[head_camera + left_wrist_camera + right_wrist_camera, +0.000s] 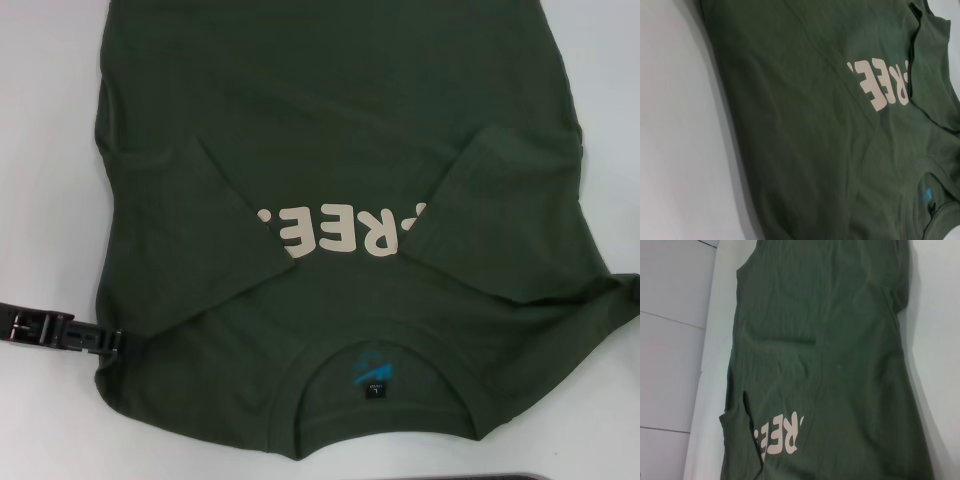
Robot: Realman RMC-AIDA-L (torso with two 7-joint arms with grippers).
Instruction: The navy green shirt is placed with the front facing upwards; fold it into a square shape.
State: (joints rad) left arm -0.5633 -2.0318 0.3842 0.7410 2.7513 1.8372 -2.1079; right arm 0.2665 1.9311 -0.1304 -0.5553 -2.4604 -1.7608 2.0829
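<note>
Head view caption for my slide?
Olive-green shirt with both sleeves folded inward over cream lettering; left pincer at its shoulder edge.

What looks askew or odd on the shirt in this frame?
Both sleeves of the navy green shirt are folded inward unevenly, hiding the ends of the cream lettering. The left end effector sits at its shoulder edge. No damage shows.

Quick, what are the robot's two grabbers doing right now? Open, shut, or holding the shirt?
Left gripper: at the olive-green T-shirt's left shoulder edge; cannot tell if open or shut.
Right gripper: only a sliver shows at the shirt's right edge; most likely holding the shirt.
</note>
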